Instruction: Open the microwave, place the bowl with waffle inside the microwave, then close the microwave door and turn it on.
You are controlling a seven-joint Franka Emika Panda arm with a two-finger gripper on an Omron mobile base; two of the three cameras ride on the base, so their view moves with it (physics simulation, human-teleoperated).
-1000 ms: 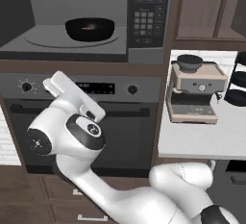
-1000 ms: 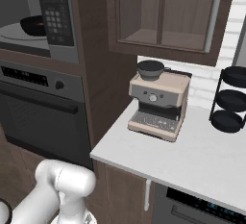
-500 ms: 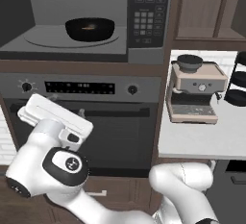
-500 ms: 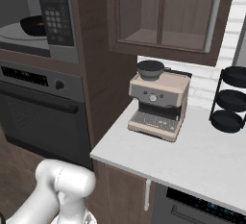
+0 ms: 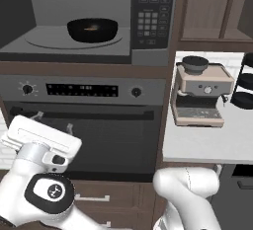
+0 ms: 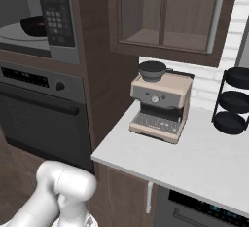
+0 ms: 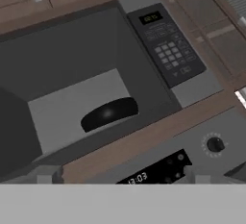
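Already the microwave (image 5: 89, 21) stands open at upper left, bowl (image 5: 92, 29) on its turntable. Tool spread, holding nothing. Outstanding: shut the door, then start it at the keypad (image 5: 153, 19).

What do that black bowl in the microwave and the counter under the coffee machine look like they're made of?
The bowl looks like glossy glazed ceramic or plastic: a soft highlight shows on its side in the hand view. The counter seems a matte pale stone or laminate, plain and without visible grain. Both are rendered, so uncertain.
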